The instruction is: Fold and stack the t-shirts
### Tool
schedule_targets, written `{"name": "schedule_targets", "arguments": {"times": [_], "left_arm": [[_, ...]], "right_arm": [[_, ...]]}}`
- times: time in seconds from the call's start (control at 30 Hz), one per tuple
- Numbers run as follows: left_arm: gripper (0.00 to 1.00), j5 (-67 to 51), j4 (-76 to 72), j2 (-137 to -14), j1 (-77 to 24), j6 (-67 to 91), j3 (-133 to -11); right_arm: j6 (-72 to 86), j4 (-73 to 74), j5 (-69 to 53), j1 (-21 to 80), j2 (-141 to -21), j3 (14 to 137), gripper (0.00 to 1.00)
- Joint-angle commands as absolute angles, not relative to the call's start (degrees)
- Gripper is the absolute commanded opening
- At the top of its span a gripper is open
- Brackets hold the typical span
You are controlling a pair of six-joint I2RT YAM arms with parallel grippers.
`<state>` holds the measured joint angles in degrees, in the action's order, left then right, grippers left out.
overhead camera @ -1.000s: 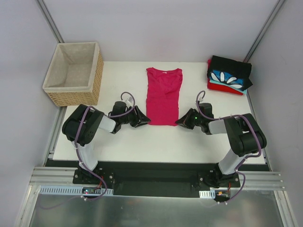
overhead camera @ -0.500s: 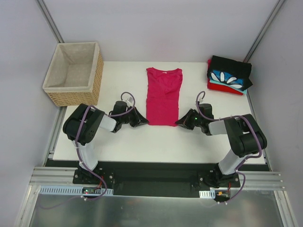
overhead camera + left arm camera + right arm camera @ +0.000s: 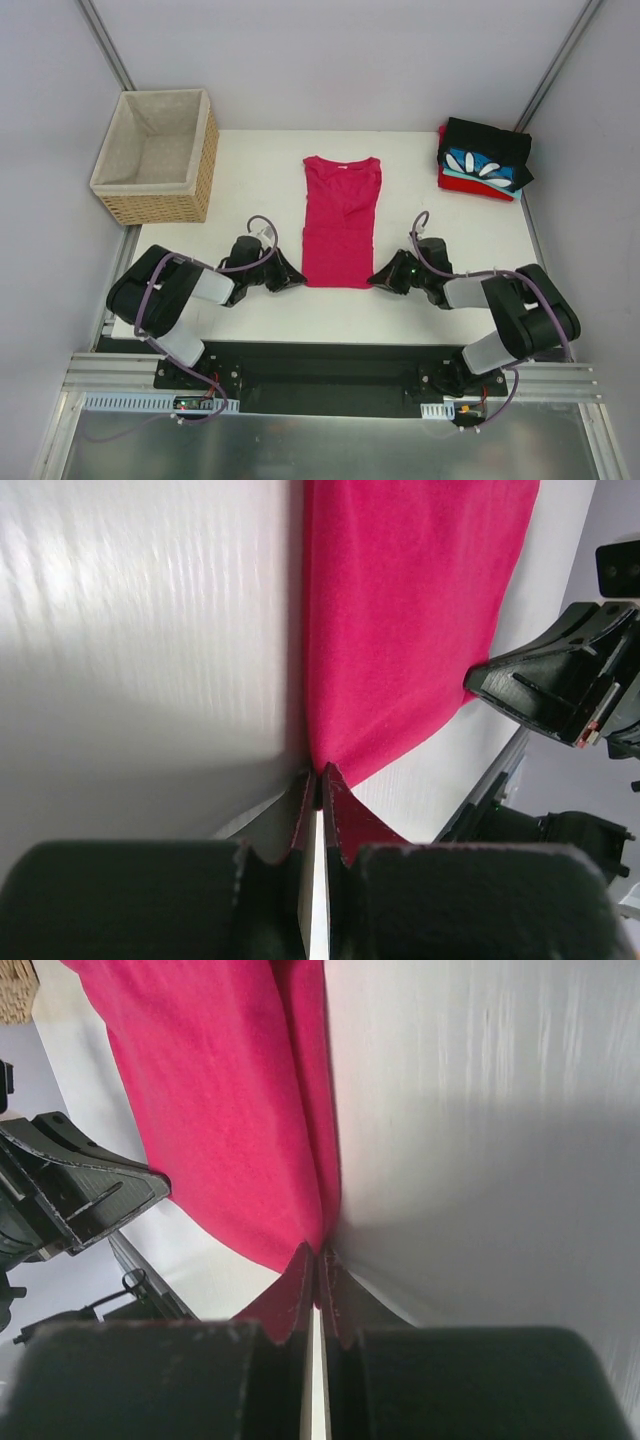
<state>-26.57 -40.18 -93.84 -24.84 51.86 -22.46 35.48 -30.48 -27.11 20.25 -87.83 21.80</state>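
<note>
The top external camera hangs above and behind the arm bases, looking down from a distance on the whole tabletop (image 3: pixel 250 180). Each wrist camera sits close behind its own jaws, low over the surface, facing along them at the near hem of the pink t-shirt (image 3: pixel 340 220). The left wrist view looks across to the right gripper (image 3: pixel 478 683). The right wrist view looks back at what seems to be the left gripper (image 3: pixel 155 1185), partly cropped. All three share that hem.

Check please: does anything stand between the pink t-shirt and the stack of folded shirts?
Nothing visible does: only bare table lies between the pink t-shirt and the folded stack. The wicker basket stands far left.
</note>
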Motion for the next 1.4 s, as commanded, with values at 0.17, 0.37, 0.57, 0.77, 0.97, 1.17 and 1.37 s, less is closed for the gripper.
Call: {"name": "schedule_targets", "arguments": {"times": [0.17,0.37,0.57,0.77,0.97,1.17,1.37], "left_arm": [[0.00,-16.36,-31.29,-85.96,-35.67,54.75,-13.63],[0.00,-11.79,-29.54,-79.38,-41.74,58.71,-9.76],[0.00,-7.48,-22.42,-70.15,-46.92,61.08,-8.26],[0.00,-1.85,-7.41,-57.94,-48.96,59.07,-13.96],[0.00,1.93,1.84,-53.09,-48.96,53.71,-23.11],[0.00,3.77,2.90,-52.82,-49.04,51.42,-27.94],[0.00,5.27,4.04,-55.19,-48.08,48.26,-33.57]], "right_arm": [[35.42,-17.95,-19.25,27.49,-71.76,12.75,0.00],[37.88,-6.18,-12.75,34.26,-55.06,9.67,0.00],[38.41,3.16,-9.23,37.00,-46.15,10.19,0.00],[36.66,9.40,-5.63,39.29,-42.10,15.89,0.01],[32.09,13.88,-1.85,40.08,-42.19,23.54,0.00],[28.75,16.35,1.75,40.17,-43.59,31.10,0.00],[25.32,17.40,5.36,40.08,-46.40,37.26,0.00]]}}
